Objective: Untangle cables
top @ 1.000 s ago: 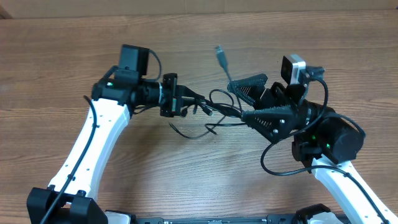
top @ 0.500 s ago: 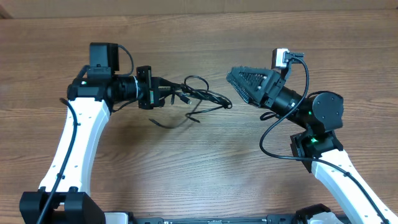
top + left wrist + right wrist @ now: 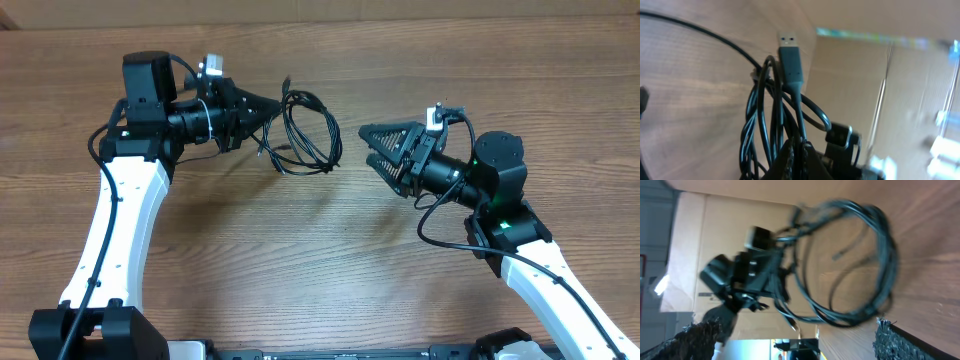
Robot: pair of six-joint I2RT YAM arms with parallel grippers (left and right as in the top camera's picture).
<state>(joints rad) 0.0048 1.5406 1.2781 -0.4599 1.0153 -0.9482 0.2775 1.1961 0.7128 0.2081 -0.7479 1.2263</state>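
Left gripper (image 3: 262,110) is pressed together, pinching the cables (image 3: 308,135) at the bundle's edge. Right gripper (image 3: 374,152) stands spread and holds nothing. Judgement: untangling is barely begun, as the cords form one looped coil with the USB plug (image 3: 790,55) protruding. Bundle lies at three o'clock of the left gripper and at nine o'clock of the right, clear of it.

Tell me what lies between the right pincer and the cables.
Nothing: in the overhead view, only bare table shows between the open right pincer and the cables held by the left pincer.
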